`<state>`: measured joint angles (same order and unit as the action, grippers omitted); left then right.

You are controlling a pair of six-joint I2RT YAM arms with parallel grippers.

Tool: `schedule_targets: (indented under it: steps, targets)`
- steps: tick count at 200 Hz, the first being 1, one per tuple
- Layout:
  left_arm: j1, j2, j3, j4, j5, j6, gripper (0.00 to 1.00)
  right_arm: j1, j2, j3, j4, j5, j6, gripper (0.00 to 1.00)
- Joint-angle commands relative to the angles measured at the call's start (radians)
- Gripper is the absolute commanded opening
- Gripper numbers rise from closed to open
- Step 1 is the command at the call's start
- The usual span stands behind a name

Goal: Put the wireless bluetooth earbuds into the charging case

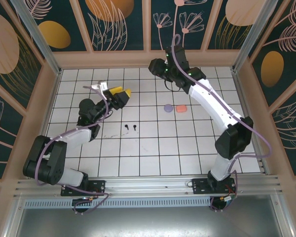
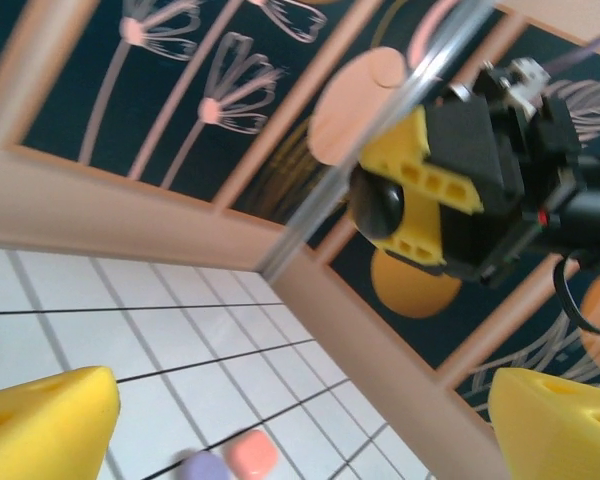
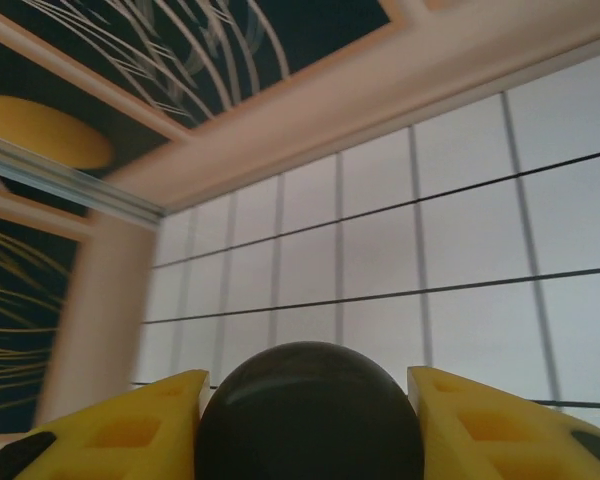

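Observation:
Two black earbuds [image 1: 126, 127] [image 1: 134, 127] lie side by side on the white tiled floor, left of centre. My right gripper [image 1: 159, 67] is raised near the back wall and is shut on a round black charging case [image 3: 310, 415], which sits between its yellow fingers [image 3: 130, 435]. The left wrist view looks at that same black case [image 2: 380, 205] in the right gripper [image 2: 405, 195] from across the table. My left gripper [image 1: 122, 92] hovers at the back left, tilted upward, with its yellow fingers [image 2: 45, 420] wide open and nothing between them.
A lilac case [image 1: 167, 107] and a coral-pink case [image 1: 181, 108] lie closed next to each other on the floor [image 1: 153, 148], right of centre; the lilac case [image 2: 205, 466] and the coral-pink case [image 2: 250, 455] also sit low in the left wrist view. Wooden walls [image 1: 148, 58] enclose the floor.

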<state>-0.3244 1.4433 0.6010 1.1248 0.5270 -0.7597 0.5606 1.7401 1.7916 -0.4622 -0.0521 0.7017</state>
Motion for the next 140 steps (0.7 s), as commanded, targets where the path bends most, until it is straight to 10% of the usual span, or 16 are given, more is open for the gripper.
schedule_targets:
  steps: [1,53,140]
  targets:
    - [-0.044,0.025,0.013,0.137,-0.024,0.044,0.91,0.005,-0.066,-0.077,0.114,-0.062,0.201,0.31]
    - [-0.096,0.139,0.104,0.228,-0.070,0.013,0.72,0.050,-0.169,-0.257,0.281,-0.057,0.448,0.31]
    - [-0.137,0.265,0.238,0.288,-0.006,-0.031,0.57,0.137,-0.176,-0.226,0.220,0.130,0.413,0.30]
